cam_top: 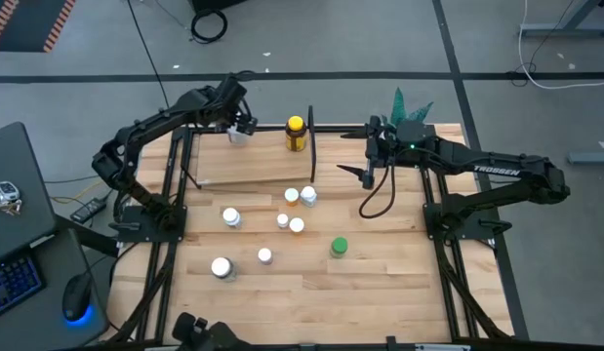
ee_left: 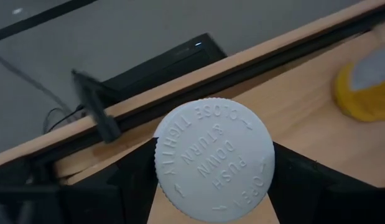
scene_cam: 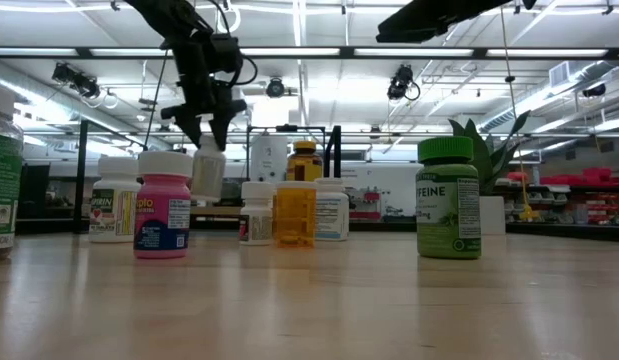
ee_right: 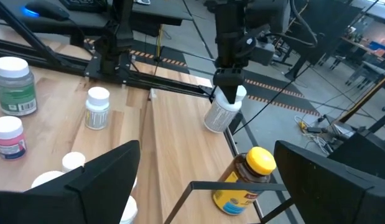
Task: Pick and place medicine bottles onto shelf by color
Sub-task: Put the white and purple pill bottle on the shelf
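Your left gripper is clamped on a white bottle, fingers pinching its white cap from either side, and it hangs the bottle over the far left corner of the shelf. From the low view the bottle looks tilted, and its base seems not yet set down on the board, so I judge you are in the placing step for this one.

An amber bottle with a yellow cap already stands on the shelf's far edge, well apart from your white one. The next move calls for lowering straight down until the base sits flat, righting the tilt first, then parting the fingers and lifting clear without dragging the cap. Watch the black rod along the shelf's far edge, just beside the bottle.

Your left arm reaches in from the worktop's left edge, wrist bent so the gripper points down over the shelf. Your right gripper waits open and empty near the shelf's right end.

Several white bottles, an orange bottle and a green bottle wait on the worktop nearer you.
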You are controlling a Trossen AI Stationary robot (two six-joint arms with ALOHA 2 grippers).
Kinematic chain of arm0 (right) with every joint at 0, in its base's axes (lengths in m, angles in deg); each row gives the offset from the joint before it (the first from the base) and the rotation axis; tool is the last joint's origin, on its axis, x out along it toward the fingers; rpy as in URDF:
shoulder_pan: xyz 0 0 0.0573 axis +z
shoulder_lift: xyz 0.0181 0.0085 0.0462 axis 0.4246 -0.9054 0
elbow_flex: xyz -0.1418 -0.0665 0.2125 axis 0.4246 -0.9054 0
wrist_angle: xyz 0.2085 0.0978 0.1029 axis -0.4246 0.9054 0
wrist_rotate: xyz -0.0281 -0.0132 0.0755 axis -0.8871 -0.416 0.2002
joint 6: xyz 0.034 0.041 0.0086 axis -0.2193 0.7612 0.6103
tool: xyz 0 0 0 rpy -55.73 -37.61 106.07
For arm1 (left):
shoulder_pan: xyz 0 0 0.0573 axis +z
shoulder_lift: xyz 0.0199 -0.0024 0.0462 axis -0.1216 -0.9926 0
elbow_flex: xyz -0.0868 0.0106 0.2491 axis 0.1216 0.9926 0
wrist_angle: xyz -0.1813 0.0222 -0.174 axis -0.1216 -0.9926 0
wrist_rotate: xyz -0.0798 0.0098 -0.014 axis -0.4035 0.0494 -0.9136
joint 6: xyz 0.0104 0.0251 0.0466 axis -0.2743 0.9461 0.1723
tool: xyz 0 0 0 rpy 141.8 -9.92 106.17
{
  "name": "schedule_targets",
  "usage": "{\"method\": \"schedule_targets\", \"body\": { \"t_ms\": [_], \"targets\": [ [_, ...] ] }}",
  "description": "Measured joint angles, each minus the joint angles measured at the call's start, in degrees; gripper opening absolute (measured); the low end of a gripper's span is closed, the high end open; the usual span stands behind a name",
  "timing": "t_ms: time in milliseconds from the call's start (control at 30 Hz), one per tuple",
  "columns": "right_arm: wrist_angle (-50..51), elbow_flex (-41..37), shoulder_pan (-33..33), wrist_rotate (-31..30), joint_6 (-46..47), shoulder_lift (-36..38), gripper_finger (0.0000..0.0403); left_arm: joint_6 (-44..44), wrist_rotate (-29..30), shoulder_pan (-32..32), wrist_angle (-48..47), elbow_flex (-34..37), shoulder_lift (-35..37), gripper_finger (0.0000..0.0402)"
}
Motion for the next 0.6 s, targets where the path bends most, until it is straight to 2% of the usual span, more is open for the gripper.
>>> {"method": "schedule_targets", "body": {
  "t_ms": [167,600],
  "targets": [
    [0.07,0.00,0.04,-0.01,0.37,0.00,0.0379,1.13,-3.61,-0.67,1.22,0.00,0.01,0.0258],
    [0.05,0.00,1.66,-0.03,-0.09,0.00,0.0379,0.59,-4.01,-2.01,2.70,-0.22,-3.63,0.0258]
  ]
}}
